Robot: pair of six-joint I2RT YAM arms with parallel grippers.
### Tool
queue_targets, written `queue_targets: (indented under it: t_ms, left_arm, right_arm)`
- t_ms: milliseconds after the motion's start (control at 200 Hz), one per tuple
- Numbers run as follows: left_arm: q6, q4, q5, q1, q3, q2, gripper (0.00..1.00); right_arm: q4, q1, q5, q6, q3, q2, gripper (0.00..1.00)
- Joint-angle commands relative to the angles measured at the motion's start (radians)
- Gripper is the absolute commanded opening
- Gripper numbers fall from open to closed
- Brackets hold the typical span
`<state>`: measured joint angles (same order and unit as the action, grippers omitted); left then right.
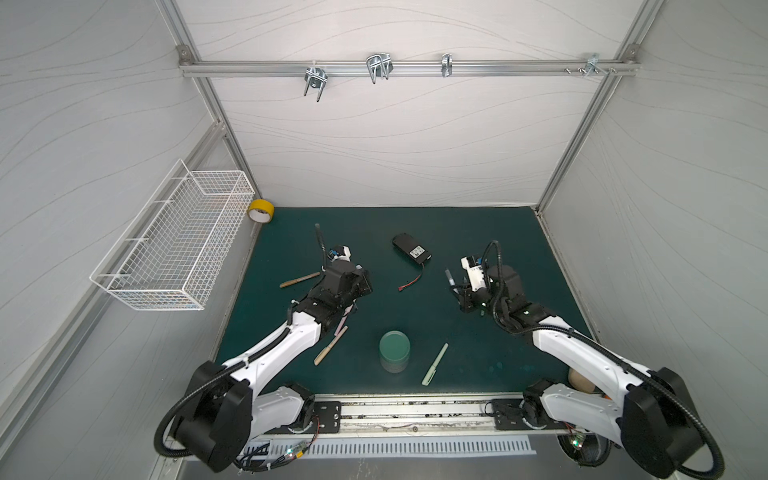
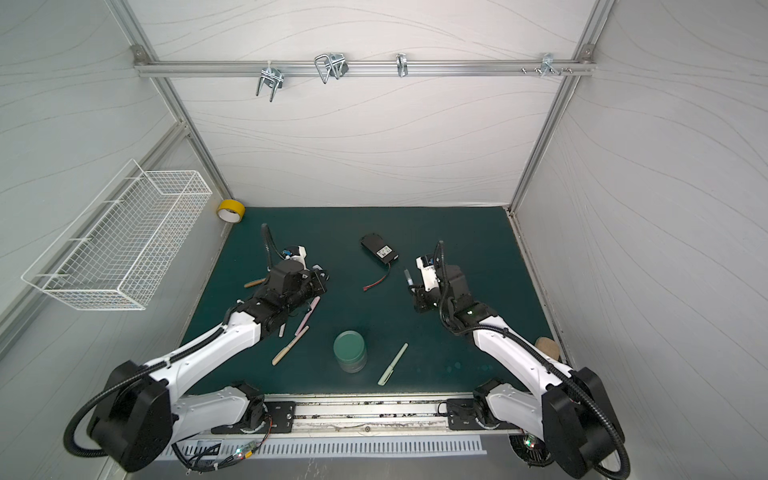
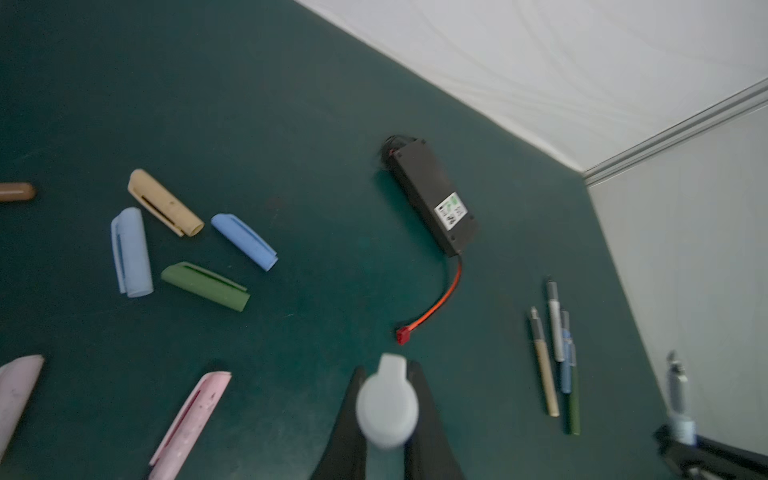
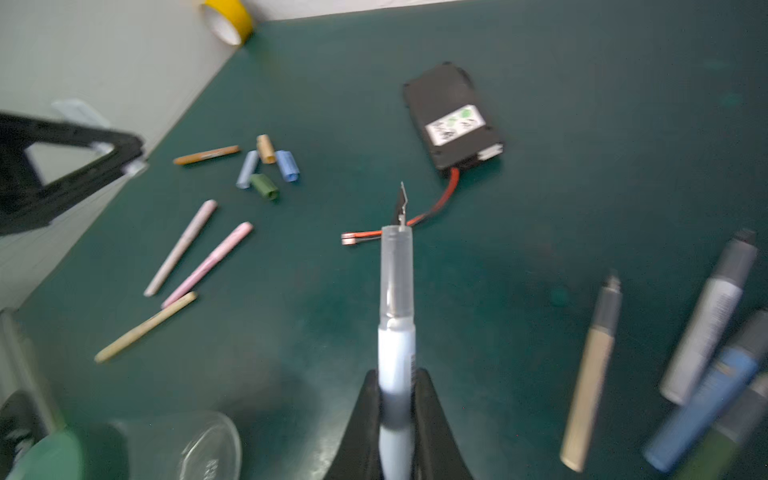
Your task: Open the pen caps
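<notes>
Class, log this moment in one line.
left jaws: shut on white cap | right jaws: shut on uncapped white pen | four loose caps on mat

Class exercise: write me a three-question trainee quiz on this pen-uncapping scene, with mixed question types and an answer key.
1. True or false: the right gripper is holding a pen whose nib is bare.
2. What is the left gripper clamping in its fingers? A) a white cap B) the yellow tape C) a red plug
3. In the left wrist view, how many loose caps lie clustered together?
Key: 1 true; 2 A; 3 four (one tan, two blue, one green).
</notes>
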<state>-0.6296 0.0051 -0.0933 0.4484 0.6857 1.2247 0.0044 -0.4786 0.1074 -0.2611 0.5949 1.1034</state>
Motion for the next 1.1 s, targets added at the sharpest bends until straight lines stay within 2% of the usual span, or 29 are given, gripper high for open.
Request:
queue_targets:
  t_ms: [0, 295, 520, 810, 1005, 1050, 1095]
  left_arm:
    - [0.052, -0.083, 0.008, -0.022, 0.063, 0.082, 0.00]
    - [0.068, -0.065, 0.165, -0.101, 0.118, 0.290, 0.00]
    - [0.090, -0.092, 0.196, -0.112, 0.163, 0.380, 0.00]
    - [0.115, -0.148, 0.244, -0.125, 0.224, 0.480, 0.00]
    - [0.122, -0.165, 0.247, -0.131, 0.239, 0.504, 0.00]
    - [0.121, -0.175, 0.247, -0.131, 0.245, 0.513, 0.00]
    - [0.121, -0.185, 0.248, -0.132, 0.253, 0.523, 0.00]
  right_arm:
    - [-0.056, 0.083, -0.108, -0.124, -0.013, -0.018, 0.00]
    - [-0.109, 0.264, -0.112, -0.243, -0.021, 0.094, 0.00]
    - [-0.123, 0.335, -0.149, -0.312, -0.037, 0.153, 0.00]
    - [-0.075, 0.422, -0.026, -0.339, -0.042, 0.277, 0.00]
    - [-0.045, 0.439, 0.022, -0.334, -0.037, 0.338, 0.00]
    - [-0.044, 0.439, 0.027, -0.333, -0.035, 0.348, 0.11]
    - [-0.038, 0.439, 0.032, -0.333, -0.035, 0.354, 0.18]
